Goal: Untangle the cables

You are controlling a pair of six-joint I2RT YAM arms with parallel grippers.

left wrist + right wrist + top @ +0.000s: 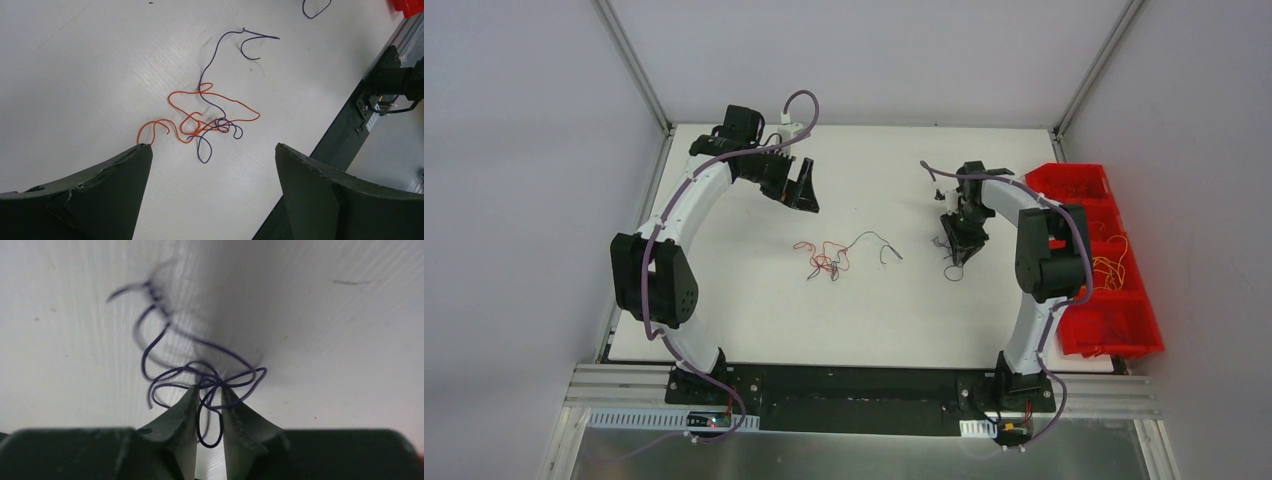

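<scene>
A tangle of orange cables (824,260) and a dark purple cable (874,240) lies at the table's middle. In the left wrist view the orange strands (200,117) cross the purple strand (212,65). My left gripper (804,195) is open and empty, hovering above and behind the tangle; its wide-spread tips (212,147) frame bare table. My right gripper (959,245) is down at the table on the right. Its jaws (209,389) stand a narrow gap apart around a separate curled purple cable (200,370), with a loop of it between the fingers (185,415).
A row of red bins (1114,190) stands along the table's right edge, one holding yellow wires (1109,265). The black base rail (854,395) runs along the near edge. A loop of the separate purple cable shows at the top of the left wrist view (315,7).
</scene>
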